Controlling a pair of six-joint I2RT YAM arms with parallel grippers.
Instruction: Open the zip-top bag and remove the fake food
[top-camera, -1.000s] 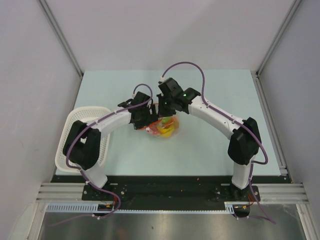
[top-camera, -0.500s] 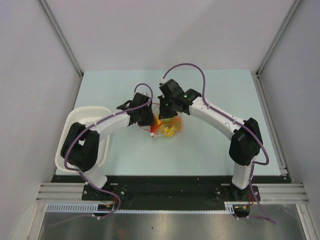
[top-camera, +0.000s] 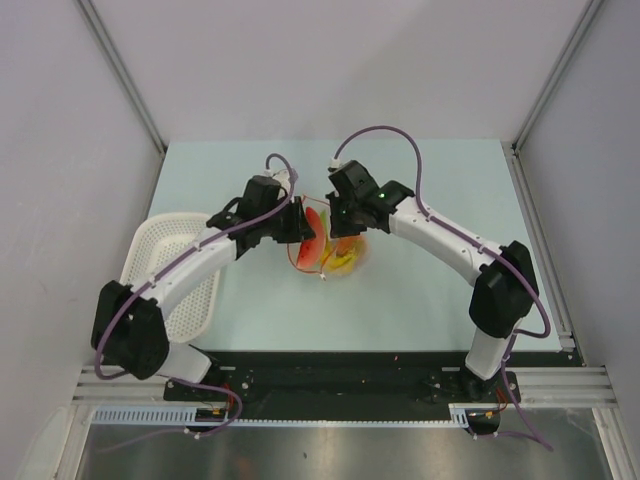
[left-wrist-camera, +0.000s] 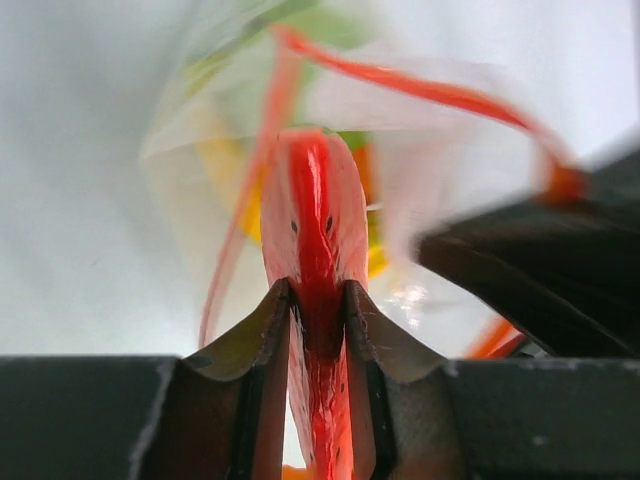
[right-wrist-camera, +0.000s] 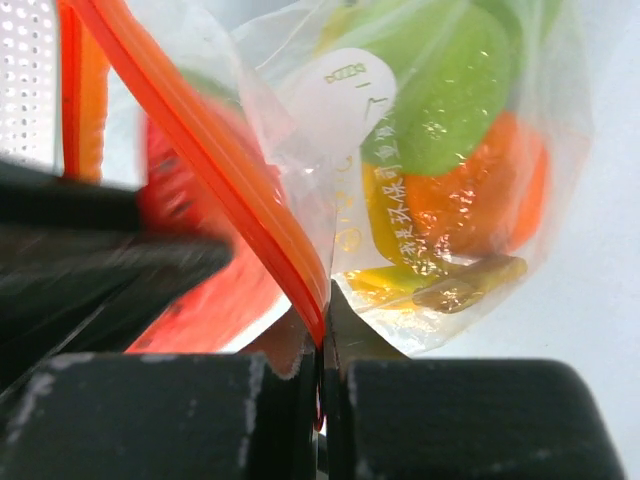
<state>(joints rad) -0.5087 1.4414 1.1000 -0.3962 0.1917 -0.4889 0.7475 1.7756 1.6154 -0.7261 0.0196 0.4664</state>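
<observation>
The clear zip-top bag (top-camera: 346, 256) lies mid-table with its red zip strip (right-wrist-camera: 200, 150) pulled open into a loop (left-wrist-camera: 420, 90). My right gripper (right-wrist-camera: 322, 320) is shut on that strip at the bag's right lip (top-camera: 338, 222). My left gripper (left-wrist-camera: 318, 295) is shut on a flat red fake food piece with dark seeds (left-wrist-camera: 315, 215), held edge-on at the bag's mouth (top-camera: 313, 238). Inside the bag lie a round green fruit (right-wrist-camera: 450, 90), an orange piece (right-wrist-camera: 485, 195) and a yellow banana (right-wrist-camera: 392, 225).
A white perforated basket (top-camera: 160, 232) stands at the table's left edge, partly under my left arm. The two wrists sit close together over the bag. Grey walls enclose the table on three sides.
My left gripper has closed from wide open onto the red piece and shifted right and away from the bases. The bag's mouth now gapes wider. The right gripper has stayed shut on the strip.
</observation>
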